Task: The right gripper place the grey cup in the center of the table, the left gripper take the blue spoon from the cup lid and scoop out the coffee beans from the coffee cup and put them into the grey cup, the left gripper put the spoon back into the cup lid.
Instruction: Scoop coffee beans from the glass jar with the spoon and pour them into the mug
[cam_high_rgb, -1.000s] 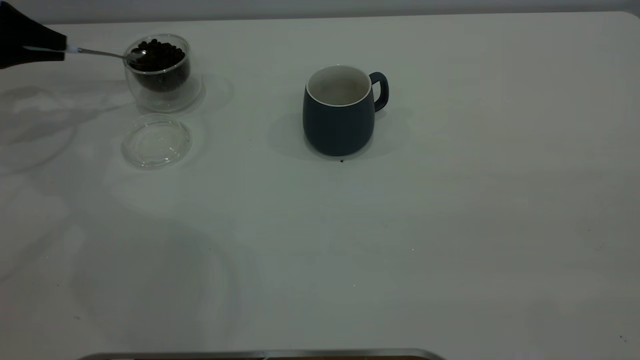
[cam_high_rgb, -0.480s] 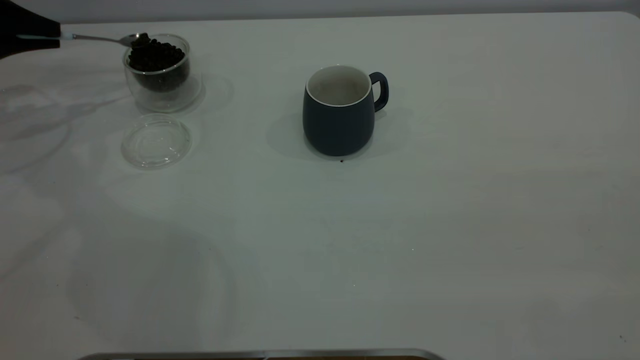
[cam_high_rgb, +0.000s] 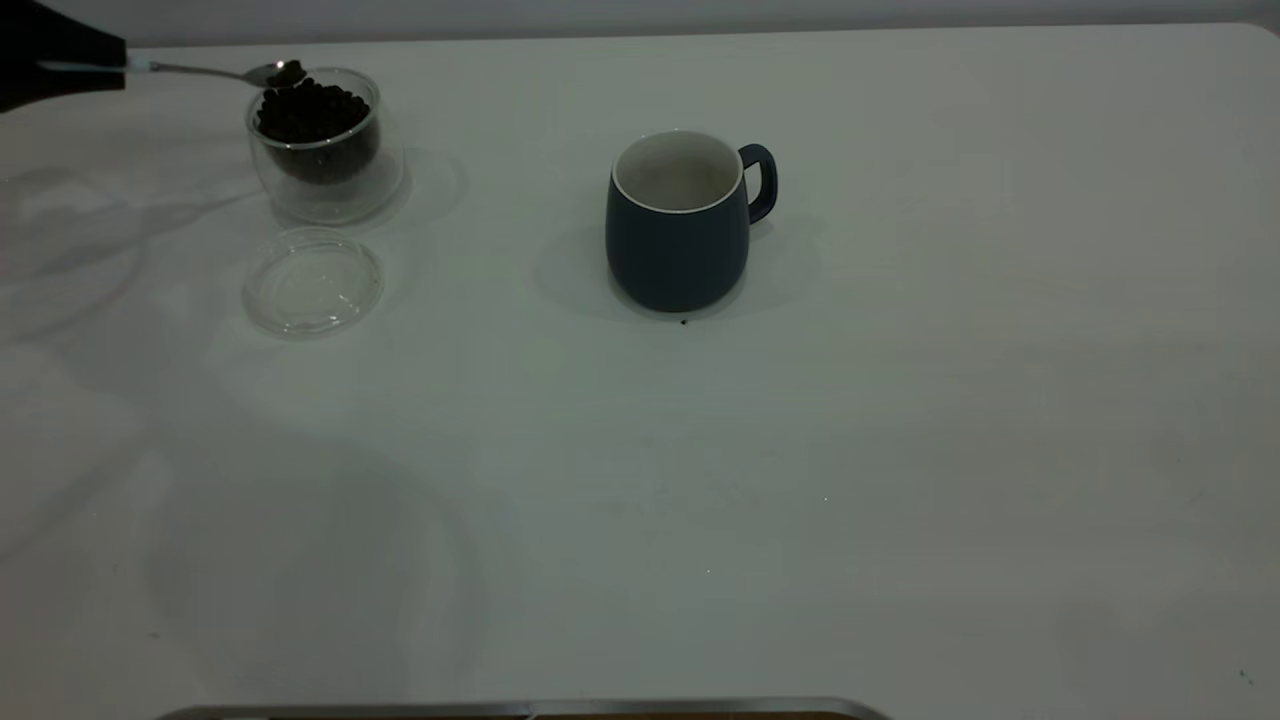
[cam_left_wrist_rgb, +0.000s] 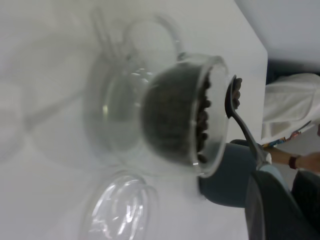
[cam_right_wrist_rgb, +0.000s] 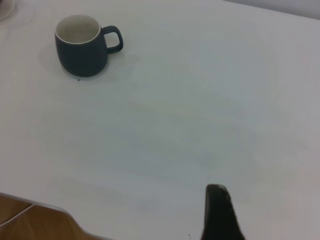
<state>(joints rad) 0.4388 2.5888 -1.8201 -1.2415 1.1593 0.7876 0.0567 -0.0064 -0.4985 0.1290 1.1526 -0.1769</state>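
My left gripper (cam_high_rgb: 105, 68) is at the table's far left and is shut on the blue spoon (cam_high_rgb: 200, 73) by its pale handle. The spoon's metal bowl carries a few coffee beans (cam_high_rgb: 288, 72) and hovers just above the far-left rim of the coffee cup (cam_high_rgb: 322, 160), which holds a heap of beans. The cup lid (cam_high_rgb: 313, 282) lies empty in front of the cup. The grey cup (cam_high_rgb: 678, 230) stands upright near the table's (cam_high_rgb: 900, 450) middle, handle to the right. The left wrist view shows the spoon (cam_left_wrist_rgb: 239, 120), the coffee cup (cam_left_wrist_rgb: 165, 115) and the lid (cam_left_wrist_rgb: 120, 210). My right gripper (cam_right_wrist_rgb: 218, 200) is far from the grey cup (cam_right_wrist_rgb: 82, 47).
A metal-edged strip (cam_high_rgb: 520, 710) runs along the table's front edge. In the left wrist view a person's arm (cam_left_wrist_rgb: 295, 160) shows beyond the table. A tiny dark speck (cam_high_rgb: 683, 322) lies at the grey cup's foot.
The spoon has come up out of the bean heap with a few beans in it. It now sits above the coffee cup's rim, a little further right.
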